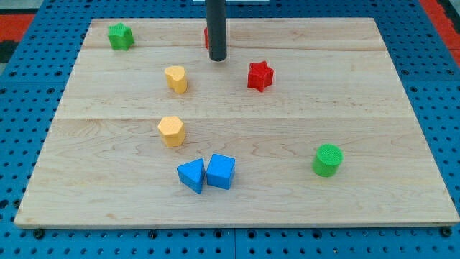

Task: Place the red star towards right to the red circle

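Nearest the camera, two blue blocks touch: a blue triangle (pixel 191 175) on the left and a blue cube (pixel 221 171) on the right. Right of them stands a green cylinder (pixel 328 159). Farther back sit a yellow hexagon (pixel 172 130) and a yellow heart-like block (pixel 176 78). At the wooden board's (pixel 374 93) far left corner rests a green star (pixel 121 35). My tip (pixel 218 57) is a bare rod without fingers, left of the red star (pixel 260 75) and apart from it. Behind the rod a red circle (pixel 206 37) is mostly hidden.
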Robot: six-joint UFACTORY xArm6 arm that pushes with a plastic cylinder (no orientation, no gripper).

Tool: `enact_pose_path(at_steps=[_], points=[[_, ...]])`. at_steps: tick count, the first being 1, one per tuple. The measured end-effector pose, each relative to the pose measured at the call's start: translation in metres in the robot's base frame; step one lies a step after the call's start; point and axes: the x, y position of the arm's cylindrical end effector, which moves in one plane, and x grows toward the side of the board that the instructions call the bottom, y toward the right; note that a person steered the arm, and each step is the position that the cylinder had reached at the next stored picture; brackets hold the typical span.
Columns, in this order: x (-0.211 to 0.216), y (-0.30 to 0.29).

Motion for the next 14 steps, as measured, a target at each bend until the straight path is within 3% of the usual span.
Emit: enact_pose_path(at_steps=[2, 3, 4, 6, 8, 13, 14], points=[[0.018, 0.018], [0.059, 0.021], [0.071, 0.06], [0.005, 0.157], [-0.027, 0.183], [-0.019, 0.198], [0.007, 0.183]])
